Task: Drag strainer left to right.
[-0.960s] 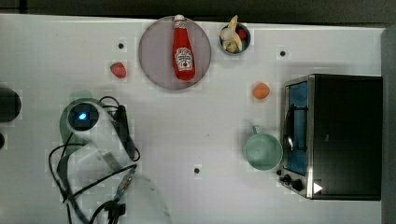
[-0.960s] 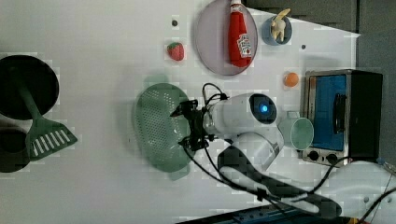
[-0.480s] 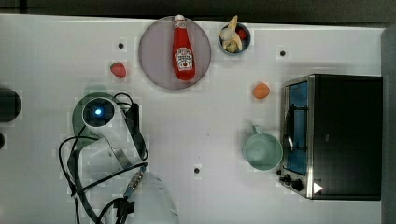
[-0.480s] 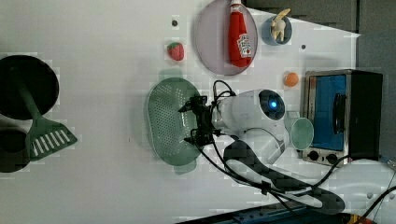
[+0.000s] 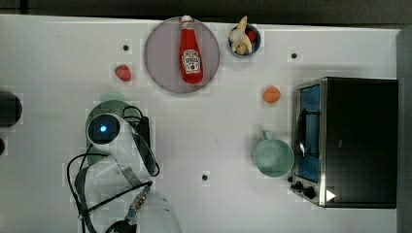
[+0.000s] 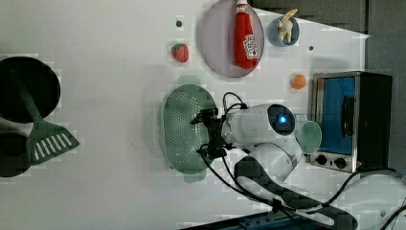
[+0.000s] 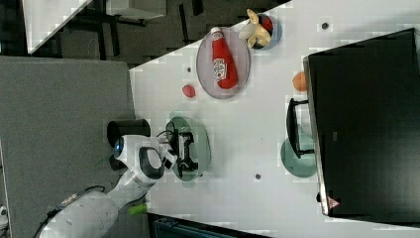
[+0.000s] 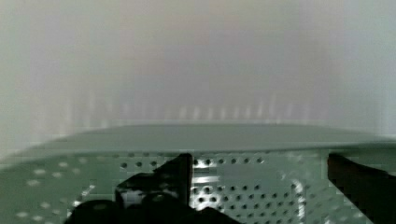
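Note:
The strainer (image 6: pixel 181 120) is a pale green oval colander dotted with small holes, lying on the white table left of centre in the left view. In the top view the arm covers most of it, leaving a green edge of the strainer (image 5: pixel 113 100). My gripper (image 6: pixel 201 135) is open, and its black fingers reach down into the bowl near the rim on the arm's side. In the wrist view the gripper (image 8: pixel 261 186) shows two dark fingers (image 8: pixel 159 184) against the perforated wall of the strainer (image 8: pixel 233 140). From the right view the gripper (image 7: pixel 182 148) stands over the strainer (image 7: pixel 202 141).
A mint mug (image 5: pixel 273 158) stands beside the toaster oven (image 5: pixel 350 141) at the top view's right. A plate (image 5: pixel 163 63) with a ketchup bottle (image 5: pixel 190 53), a strawberry (image 5: pixel 123 73), an orange (image 5: pixel 271 94) and a fruit bowl (image 5: pixel 244 39) lie farther back. A green spatula (image 6: pixel 48 141) lies at the left view's left.
The arm and the strainer have slid toward the right in the left view, most of it in the first half second. The fingers stay open inside the bowl.

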Controlling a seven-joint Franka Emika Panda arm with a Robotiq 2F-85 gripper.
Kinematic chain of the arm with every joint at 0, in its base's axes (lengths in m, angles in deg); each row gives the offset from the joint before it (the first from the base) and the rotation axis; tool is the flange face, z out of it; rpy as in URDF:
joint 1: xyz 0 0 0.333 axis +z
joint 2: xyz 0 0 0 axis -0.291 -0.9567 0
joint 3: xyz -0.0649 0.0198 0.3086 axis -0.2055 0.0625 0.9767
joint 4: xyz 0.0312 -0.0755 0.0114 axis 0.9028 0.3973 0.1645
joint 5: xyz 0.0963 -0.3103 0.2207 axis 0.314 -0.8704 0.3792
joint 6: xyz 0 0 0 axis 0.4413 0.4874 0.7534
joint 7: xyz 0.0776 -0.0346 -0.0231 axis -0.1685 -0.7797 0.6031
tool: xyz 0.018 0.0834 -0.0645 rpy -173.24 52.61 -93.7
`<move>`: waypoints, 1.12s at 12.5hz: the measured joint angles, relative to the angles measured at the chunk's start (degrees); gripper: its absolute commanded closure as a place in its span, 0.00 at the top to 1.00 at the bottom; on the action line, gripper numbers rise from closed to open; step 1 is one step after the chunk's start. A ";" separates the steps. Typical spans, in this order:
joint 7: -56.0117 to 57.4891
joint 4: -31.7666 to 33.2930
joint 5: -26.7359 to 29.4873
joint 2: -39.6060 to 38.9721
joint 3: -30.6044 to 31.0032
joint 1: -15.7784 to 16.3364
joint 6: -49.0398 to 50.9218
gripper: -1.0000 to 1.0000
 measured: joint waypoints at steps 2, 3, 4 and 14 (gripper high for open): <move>0.00 0.56 -0.20 0.48 -0.17 -1.06 -1.57 1.00; 0.00 0.78 -0.50 1.02 -1.52 -0.99 -1.73 1.00; 0.06 1.23 -0.29 1.41 -2.67 -1.25 -1.57 1.00; 7.11 4.59 0.50 3.92 -8.23 -8.35 -1.90 1.00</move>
